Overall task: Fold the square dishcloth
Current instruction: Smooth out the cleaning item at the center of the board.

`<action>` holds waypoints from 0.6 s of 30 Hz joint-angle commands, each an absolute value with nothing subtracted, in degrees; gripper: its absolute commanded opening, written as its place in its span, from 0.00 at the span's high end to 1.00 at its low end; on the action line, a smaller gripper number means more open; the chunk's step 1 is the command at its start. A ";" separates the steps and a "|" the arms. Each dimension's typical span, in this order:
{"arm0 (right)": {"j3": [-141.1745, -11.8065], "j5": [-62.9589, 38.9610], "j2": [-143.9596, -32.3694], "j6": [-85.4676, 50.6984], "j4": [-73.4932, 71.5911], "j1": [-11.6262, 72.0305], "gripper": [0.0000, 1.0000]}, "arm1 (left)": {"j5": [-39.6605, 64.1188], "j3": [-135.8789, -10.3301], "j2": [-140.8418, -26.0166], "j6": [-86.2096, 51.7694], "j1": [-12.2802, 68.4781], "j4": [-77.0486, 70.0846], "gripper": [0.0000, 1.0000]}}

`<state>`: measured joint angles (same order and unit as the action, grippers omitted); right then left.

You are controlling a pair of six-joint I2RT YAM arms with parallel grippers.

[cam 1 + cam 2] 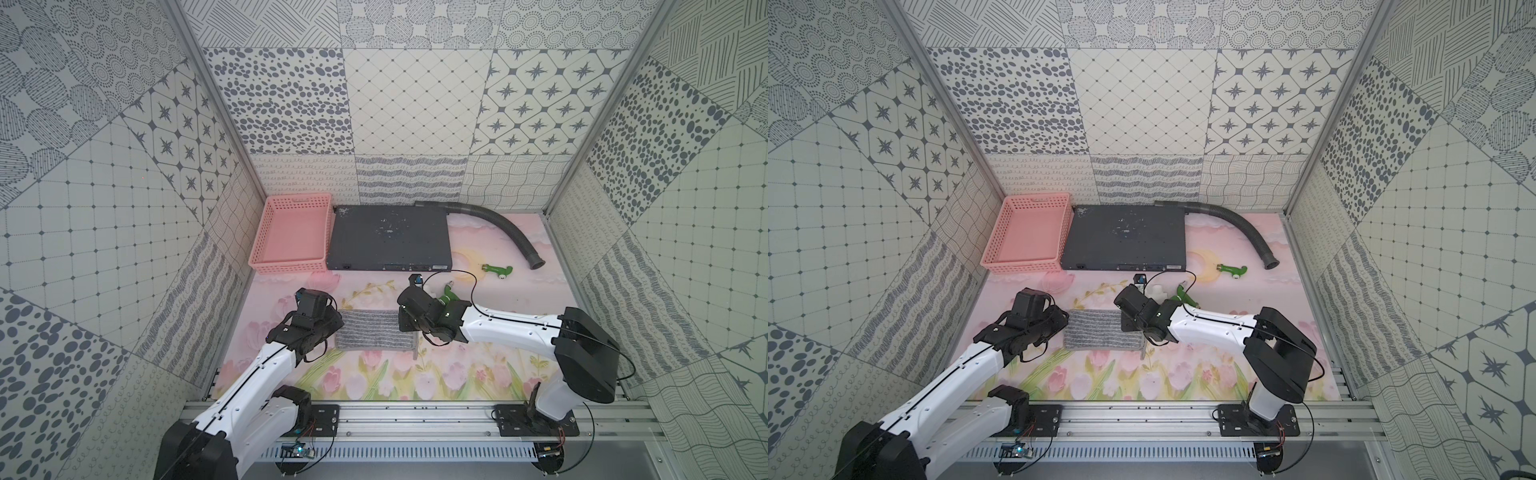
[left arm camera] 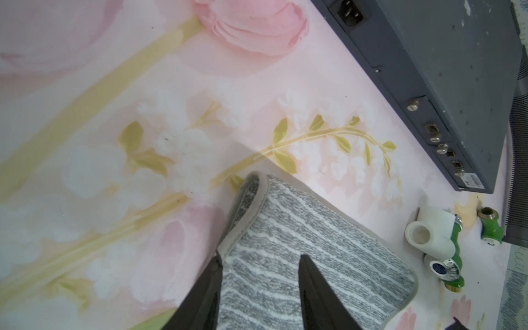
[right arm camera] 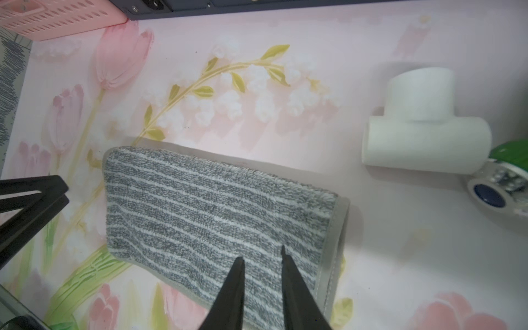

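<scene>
Dishcloth (image 1: 374, 328) lies on the flowered table a little left of centre and nearer the front edge than the far one; it is doubled over into a long strip, grey binding showing at both short ends, stripes running along its length; a grey tab (image 1: 415, 351) sticks out from its front right corner. Left gripper (image 2: 260, 264) sits at the strip's left end, fingers clearly apart, one at the cloth's bound edge and one over the striped pile; nothing clamped. Right gripper (image 3: 261, 254) is over the right end, fingers only narrowly apart, flat cloth showing in the gap; no pinch visible. Just beyond the cloth's right end: white tee fitting (image 3: 423, 125), touching a green fitting (image 1: 449, 297) partly hidden by the right arm; a second green fitting (image 1: 496, 270) lies farther right, apart. Along the far edge: pink basket (image 1: 286, 266) in the left corner, dark grey box (image 1: 388, 237) right beside it, ribbed hose (image 1: 498, 224) curving away to the right.
</scene>
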<state>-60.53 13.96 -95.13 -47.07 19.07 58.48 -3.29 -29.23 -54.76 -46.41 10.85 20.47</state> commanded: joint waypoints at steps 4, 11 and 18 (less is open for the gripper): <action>-63.06 13.62 -99.57 -45.83 18.79 56.69 0.76 | 6.76 -29.61 -60.21 -45.42 10.98 14.25 0.66; -62.80 13.32 -102.65 -46.67 18.74 54.60 0.76 | 6.53 -28.64 -70.26 -45.52 10.98 7.45 0.67; -62.14 13.73 -104.79 -46.67 18.50 53.08 0.76 | 5.58 -30.59 -79.26 -43.26 10.96 3.65 0.66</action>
